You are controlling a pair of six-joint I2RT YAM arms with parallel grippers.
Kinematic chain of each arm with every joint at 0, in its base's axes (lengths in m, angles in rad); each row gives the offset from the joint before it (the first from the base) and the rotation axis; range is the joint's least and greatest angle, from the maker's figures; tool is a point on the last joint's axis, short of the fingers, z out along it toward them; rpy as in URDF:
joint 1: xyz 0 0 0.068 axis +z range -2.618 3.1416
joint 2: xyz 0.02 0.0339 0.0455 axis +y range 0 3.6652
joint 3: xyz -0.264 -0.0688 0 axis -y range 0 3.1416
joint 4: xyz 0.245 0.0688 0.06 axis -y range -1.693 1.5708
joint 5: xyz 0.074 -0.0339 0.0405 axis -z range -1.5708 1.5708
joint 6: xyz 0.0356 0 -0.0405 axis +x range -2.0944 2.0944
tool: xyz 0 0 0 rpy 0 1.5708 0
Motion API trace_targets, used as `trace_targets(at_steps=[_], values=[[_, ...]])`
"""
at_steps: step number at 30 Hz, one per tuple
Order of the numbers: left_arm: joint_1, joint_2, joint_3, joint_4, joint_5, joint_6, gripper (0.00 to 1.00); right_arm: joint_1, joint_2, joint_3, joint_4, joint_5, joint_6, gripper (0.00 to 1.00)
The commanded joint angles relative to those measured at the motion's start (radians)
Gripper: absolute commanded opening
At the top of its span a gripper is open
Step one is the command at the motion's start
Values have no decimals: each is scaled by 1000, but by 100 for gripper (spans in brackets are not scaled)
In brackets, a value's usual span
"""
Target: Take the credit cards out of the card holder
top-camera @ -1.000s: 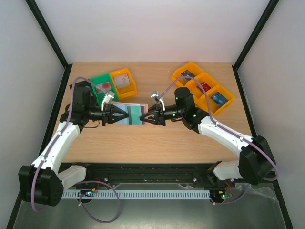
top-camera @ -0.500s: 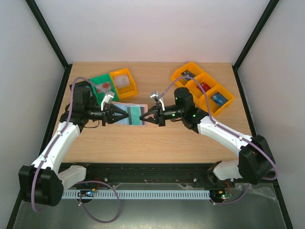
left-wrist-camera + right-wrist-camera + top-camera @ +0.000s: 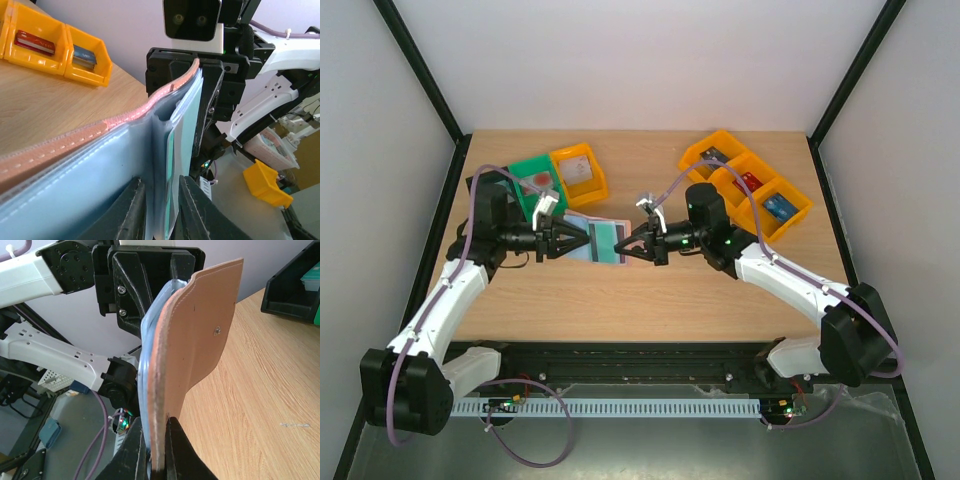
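I can read no text, label, brand or number in my views, not even on the card holder (image 3: 195,340).

Between the left tool's (image 3: 161,205) jaws, the card holder (image 3: 85,170) hides the teal card (image 3: 170,170) except one edge.

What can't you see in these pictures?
- Cards in the card holder besides the teal card: tiny from above, edge-on in both wrist views.
- Whether the left gripper pinches it: left wrist view, the holder covers the contact.
- What the black bin holds: right wrist view's edge cuts it.
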Motion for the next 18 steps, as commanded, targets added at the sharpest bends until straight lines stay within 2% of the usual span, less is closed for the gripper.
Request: trace_targets(at_steps=[1,7,18], values=[[11,-10,-17,81,24,-59,21,6,-35,32,-10,-72,-56,2],[-1,-12,-19,33,-23,2,16,6,-35,29,19,-81,-33,2],[-47,-7,-10,38,-18,-3,17,6,-35,24,52,-82,-16,2]])
